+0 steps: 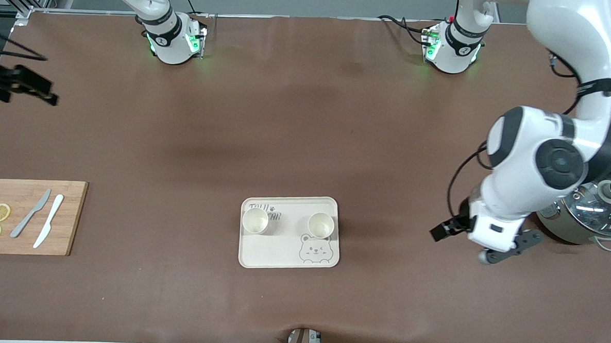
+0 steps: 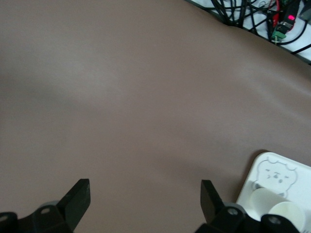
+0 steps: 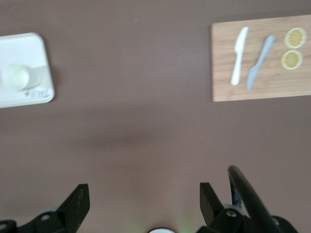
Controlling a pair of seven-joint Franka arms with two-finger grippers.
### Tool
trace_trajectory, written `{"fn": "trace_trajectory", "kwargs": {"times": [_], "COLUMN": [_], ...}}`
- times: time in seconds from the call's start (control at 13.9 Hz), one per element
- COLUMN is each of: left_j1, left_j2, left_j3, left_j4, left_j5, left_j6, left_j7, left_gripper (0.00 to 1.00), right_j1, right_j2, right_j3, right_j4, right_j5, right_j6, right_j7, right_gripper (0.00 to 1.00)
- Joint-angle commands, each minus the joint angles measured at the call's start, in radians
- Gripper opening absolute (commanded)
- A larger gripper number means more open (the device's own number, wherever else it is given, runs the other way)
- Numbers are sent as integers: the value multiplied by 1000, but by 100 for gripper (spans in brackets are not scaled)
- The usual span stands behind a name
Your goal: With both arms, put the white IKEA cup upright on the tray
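Note:
The cream-white tray [image 1: 271, 252] with a bear drawing lies on the table near the front camera. Two white cups stand upright on it: one [image 1: 255, 221] toward the right arm's end, one [image 1: 320, 225] toward the left arm's end. My left gripper [image 1: 508, 250] is open and empty, well above bare table between the tray and a pot. Its wrist view [image 2: 145, 199] shows the tray's corner [image 2: 277, 170] and one cup [image 2: 286, 211]. My right gripper [image 1: 25, 84] is open and empty, high over the table's edge at the right arm's end. Its wrist view [image 3: 144, 201] shows the tray [image 3: 29, 48] and one cup [image 3: 15, 76].
A wooden cutting board [image 1: 26, 200] with two lemon slices and two knives lies at the right arm's end and shows in the right wrist view [image 3: 262, 87]. A steel pot with a glass lid [image 1: 592, 210] stands at the left arm's end, close to the left hand.

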Motion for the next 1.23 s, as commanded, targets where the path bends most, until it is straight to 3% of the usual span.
{"fn": "trace_trajectory", "kwargs": {"times": [0.0, 0.51, 0.94, 1.15], "left_j1": [62, 232, 254, 260], "left_j2": [-72, -204, -311, -313], "left_j3": [-6, -6, -6, -11], "left_j4": [-45, -40, -33, 12], "left_j5": [16, 16, 16, 5], "left_j6": [-41, -161, -224, -317], "left_j7": [118, 446, 462, 463], "left_gripper": [100, 100, 100, 100], "right_j1": [-87, -96, -87, -87], "right_j2": [3, 6, 8, 8], "right_j3": [23, 25, 26, 26], "right_j4": [-26, -24, -24, -26], "right_j5": [-3, -8, -8, -8], "right_j6": [33, 33, 33, 33], "right_j7": [-42, -44, -42, -42], "right_gripper": [100, 100, 100, 100]}}
